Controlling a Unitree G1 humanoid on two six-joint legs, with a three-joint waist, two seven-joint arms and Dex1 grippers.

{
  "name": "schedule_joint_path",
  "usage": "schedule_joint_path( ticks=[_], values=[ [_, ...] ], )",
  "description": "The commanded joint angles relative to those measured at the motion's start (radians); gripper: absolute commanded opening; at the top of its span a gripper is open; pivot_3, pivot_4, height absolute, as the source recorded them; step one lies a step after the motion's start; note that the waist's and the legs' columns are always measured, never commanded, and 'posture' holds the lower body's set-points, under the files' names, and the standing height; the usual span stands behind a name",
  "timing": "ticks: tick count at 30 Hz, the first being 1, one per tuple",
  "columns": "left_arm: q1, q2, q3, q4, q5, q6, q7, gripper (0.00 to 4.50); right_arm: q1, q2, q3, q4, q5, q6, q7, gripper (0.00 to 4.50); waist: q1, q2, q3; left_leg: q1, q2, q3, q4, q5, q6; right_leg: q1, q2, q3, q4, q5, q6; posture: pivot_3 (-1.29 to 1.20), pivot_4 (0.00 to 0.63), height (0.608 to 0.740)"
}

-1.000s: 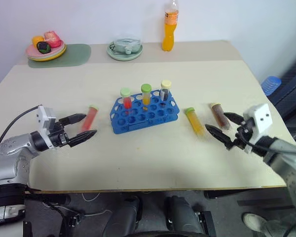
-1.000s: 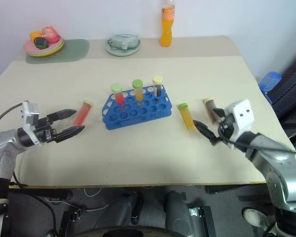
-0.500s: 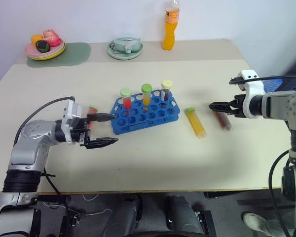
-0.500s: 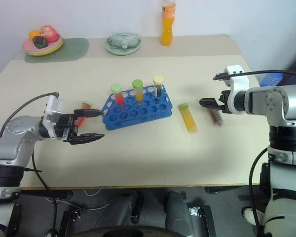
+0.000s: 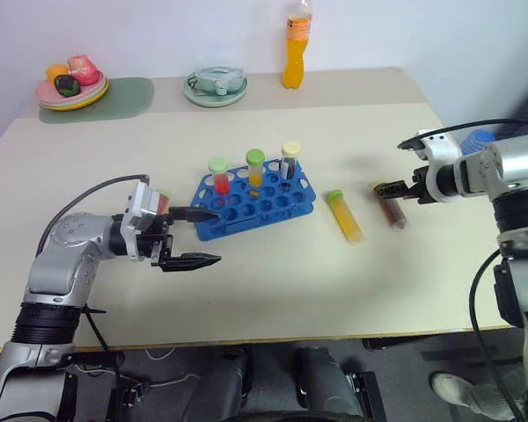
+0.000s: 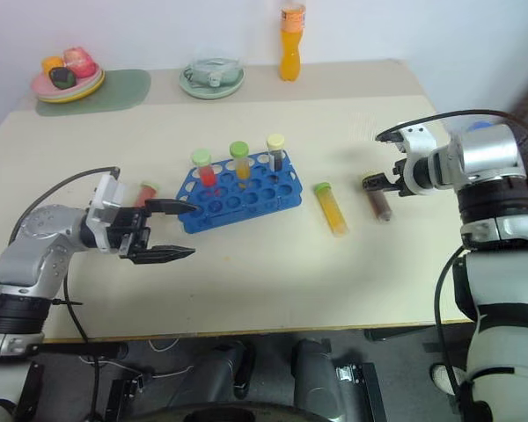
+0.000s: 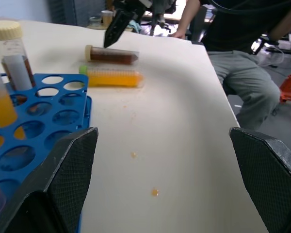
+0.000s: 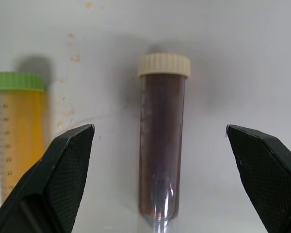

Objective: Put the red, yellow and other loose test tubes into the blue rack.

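The blue rack (image 5: 273, 204) stands mid-table with three capped tubes upright in it. A loose red tube (image 6: 147, 190) lies left of the rack, partly hidden behind my left gripper (image 5: 213, 236), which is open and empty and points right along the rack's front edge. A yellow tube with a green cap (image 5: 345, 216) lies right of the rack, and a brown tube with a cream cap (image 8: 161, 141) lies beside it. My right gripper (image 8: 159, 128) hangs open just above the brown tube's cap end, one finger on each side, not touching it.
At the back of the table are an orange drink bottle (image 5: 293, 53), a plate of fruit (image 5: 69, 83) on a green mat and a covered dish (image 5: 215, 86). A person (image 7: 237, 53) sits beyond the table's right edge.
My left gripper has swung right, past the red tube to the rack's front corner. My right arm has come down and reached forward, and its gripper now points down over the brown tube.
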Motion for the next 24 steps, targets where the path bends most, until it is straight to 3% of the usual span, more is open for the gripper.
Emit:
schedule_joint_path(
  ticks=[1,6,9,14,15,19,22,24],
  values=[
    [0.004,0.005,0.006,-0.029,-0.017,0.007,-0.008,4.43,-0.077,0.013,0.048,0.106,-0.079,-0.081,0.073,4.5,-0.002,0.0,0.0,0.0,0.0,0.0,0.0,0.0,0.0,0.0,0.0,0.0,0.0,0.0,0.0,0.0,0.15,0.74],
    [0.02,0.006,0.01,-0.039,-0.021,0.014,-0.006,4.43,-0.131,0.063,0.101,0.29,-0.187,-0.203,0.145,4.5,-0.003,0.001,0.0,0.0,0.0,0.0,0.0,0.001,-0.001,0.0,0.0,0.0,0.0,0.0,0.0,0.0,0.15,0.74],
    [0.041,0.008,0.017,-0.054,-0.028,0.019,-0.001,4.5,-0.149,0.1,0.105,0.375,-0.238,-0.275,0.164,3.67,-0.004,0.001,0.0,0.0,0.0,0.0,0.0,0.001,-0.002,0.0,0.0,0.0,0.001,0.0,0.0,0.0,0.15,0.74],
    [0.073,0.023,0.033,-0.08,-0.038,0.034,0.011,4.5,-0.157,0.137,0.113,0.452,-0.308,-0.341,0.215,1.18,-0.004,0.001,0.0,0.0,0.0,0.0,0.0,0.002,-0.004,-0.001,0.0,0.0,0.002,0.0,0.0,0.0,0.15,0.74],
    [0.077,0.026,0.036,-0.083,-0.038,0.036,0.013,4.5,-0.158,0.142,0.111,0.461,-0.319,-0.351,0.222,0.84,-0.006,0.001,0.0,0.0,0.0,0.0,0.0,0.002,-0.003,-0.001,0.0,0.0,0.003,0.0,0.0,0.0,0.15,0.74],
    [0.096,0.033,0.047,-0.098,-0.043,0.039,0.022,4.5,-0.149,0.141,0.102,0.443,-0.35,-0.403,0.266,0.74,-0.006,0.001,0.0,0.0,0.0,0.0,0.001,0.002,-0.003,-0.001,0.001,0.0,0.004,0.0,0.0,0.0,0.15,0.74],
    [0.105,0.03,0.052,-0.104,-0.042,0.037,0.033,4.5,-0.136,0.121,0.064,0.348,-0.307,-0.389,0.387,0.74,-0.006,0.002,0.001,0.0,0.0,0.0,0.001,0.002,-0.003,-0.002,0.001,0.0,0.004,0.0,0.0,0.0,0.15,0.74],
    [0.111,0.029,0.06,-0.105,-0.045,0.038,0.041,4.5,-0.033,0.057,0.057,0.118,-0.284,-0.434,0.469,0.74,-0.004,0.002,0.001,0.0,0.0,0.0,0.0,0.001,-0.003,-0.003,0.001,0.001,0.005,0.0,0.0,0.0,0.15,0.74]
  ],
)
